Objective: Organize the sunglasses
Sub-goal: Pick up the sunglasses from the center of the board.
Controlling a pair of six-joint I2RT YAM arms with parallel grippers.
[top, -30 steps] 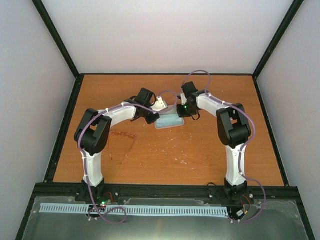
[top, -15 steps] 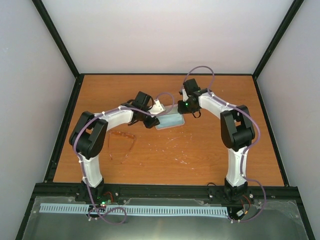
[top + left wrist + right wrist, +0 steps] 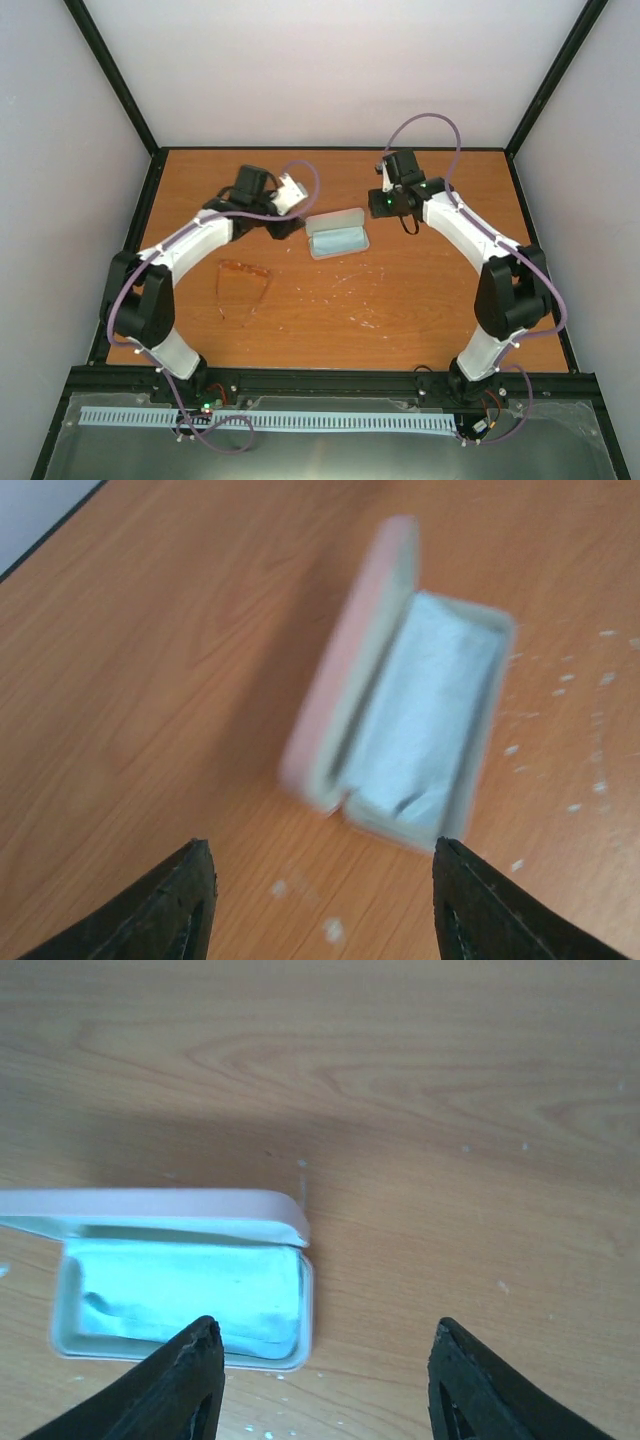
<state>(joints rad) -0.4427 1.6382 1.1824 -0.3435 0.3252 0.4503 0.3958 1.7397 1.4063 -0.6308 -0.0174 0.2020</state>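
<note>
The amber-brown sunglasses [image 3: 243,283] lie unfolded on the table, left of centre, seen only in the top view. The pale pink case [image 3: 337,232] stands open near the table's middle, with the light blue cloth [image 3: 339,240] inside. It shows in the left wrist view [image 3: 400,720] and the right wrist view [image 3: 180,1278], cloth inside [image 3: 190,1290]. My left gripper [image 3: 287,226] is open and empty, just left of the case. My right gripper [image 3: 383,205] is open and empty, just right of and behind the case.
A black frame rail [image 3: 330,378] runs along the near table edge, and grey walls close in the back and sides. White specks [image 3: 355,290] dot the wood in front of the case.
Both arms have drawn back from the case, the left one to the left and the right one to the right. The case now stands uncovered and open.
</note>
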